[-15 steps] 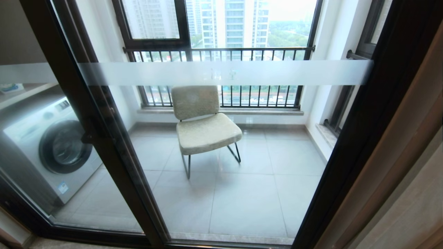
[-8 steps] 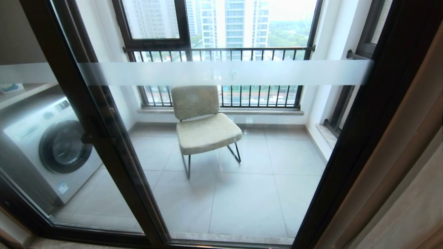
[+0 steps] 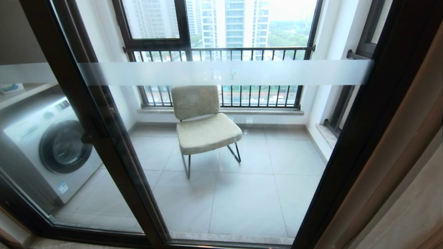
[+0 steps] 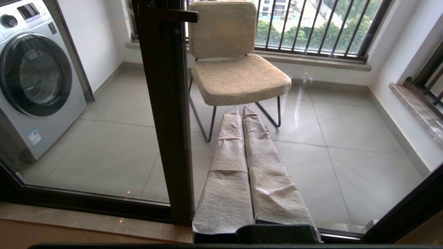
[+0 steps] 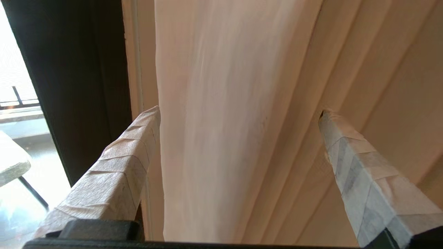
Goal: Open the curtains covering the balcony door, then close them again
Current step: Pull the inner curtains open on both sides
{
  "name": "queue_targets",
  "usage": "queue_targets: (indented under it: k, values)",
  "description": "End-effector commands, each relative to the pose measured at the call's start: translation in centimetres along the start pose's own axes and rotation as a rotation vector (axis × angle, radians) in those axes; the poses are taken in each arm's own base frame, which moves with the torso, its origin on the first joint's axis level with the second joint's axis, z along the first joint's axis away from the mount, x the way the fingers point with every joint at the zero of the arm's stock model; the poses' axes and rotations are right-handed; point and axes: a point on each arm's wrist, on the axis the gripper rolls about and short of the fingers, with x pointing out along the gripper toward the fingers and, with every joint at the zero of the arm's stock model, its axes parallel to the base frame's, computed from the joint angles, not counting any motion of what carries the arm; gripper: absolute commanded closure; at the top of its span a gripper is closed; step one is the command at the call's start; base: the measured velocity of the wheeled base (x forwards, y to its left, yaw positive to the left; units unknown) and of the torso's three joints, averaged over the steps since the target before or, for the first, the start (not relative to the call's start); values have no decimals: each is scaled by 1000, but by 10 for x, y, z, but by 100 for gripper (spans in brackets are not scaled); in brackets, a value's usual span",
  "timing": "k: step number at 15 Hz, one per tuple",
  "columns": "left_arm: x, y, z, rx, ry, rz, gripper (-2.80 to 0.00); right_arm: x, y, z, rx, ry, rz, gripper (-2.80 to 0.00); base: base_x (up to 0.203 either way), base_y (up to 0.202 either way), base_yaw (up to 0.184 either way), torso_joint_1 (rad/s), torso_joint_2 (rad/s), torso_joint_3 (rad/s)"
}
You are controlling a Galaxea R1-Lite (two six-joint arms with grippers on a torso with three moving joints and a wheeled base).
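Right hand (image 5: pixel 238 114) stands wide open with nothing in it, its two taped fingers (image 5: pixel 117 173) set either side of a broad fold of the curtains (image 5: pixel 221 121), the cloth between them but not yet pinched; whether the fingertips touch the fabric cannot be told. Left hand (image 4: pixel 240 114) hangs low before the door (image 3: pixel 221 72), its fingers pressed together on nothing, pointing at the glass with the chair (image 4: pixel 235 69) and washer (image 4: pixel 34 76) beyond it on the balcony. From the head view the curtains (image 3: pixel 412 193) are bunched at the right edge, beside the black frame, and the pane is uncovered, so the opening looks done and the closing is likely the step in hand. This cloth is soft and pleated, thick woven beige; it should be light at the hem but will drag along its rail, and it will slump and slide rather than push as a stiff thing would. A grip on a single thin layer may slip, so the fold nearest the frame, the leading edge, seems the place to take hold, gathering a full pleat deep between the fingers before pulling sideways across the glass. Risk lies in pinching only the surface, or in tugging downward instead of along the rail.
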Motion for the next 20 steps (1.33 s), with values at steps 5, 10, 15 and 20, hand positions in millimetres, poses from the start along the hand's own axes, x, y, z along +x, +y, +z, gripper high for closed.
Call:
queue_targets:
  k: [5, 10, 15, 20]
  values:
    - [0, 0, 0, -1, -1, 1, 0, 56, 6, -16, 13, 41, 9, -280, 0, 0, 0, 0, 0, 0]
    - [0, 0, 0, -1, 0, 1, 0, 72, 9, -12, 52, -3, 50, -280, 0, 0, 0, 0, 0, 0]
    - [0, 0, 0, -1, -1, 0, 0, 72, 9, -9, 56, -30, 56, -280, 0, 0, 0, 0, 0, 0]
    - [0, 0, 0, -1, -1, 0, 0, 71, 8, -7, 60, -52, 54, 0, 0, 0, 0, 0, 0, 0]
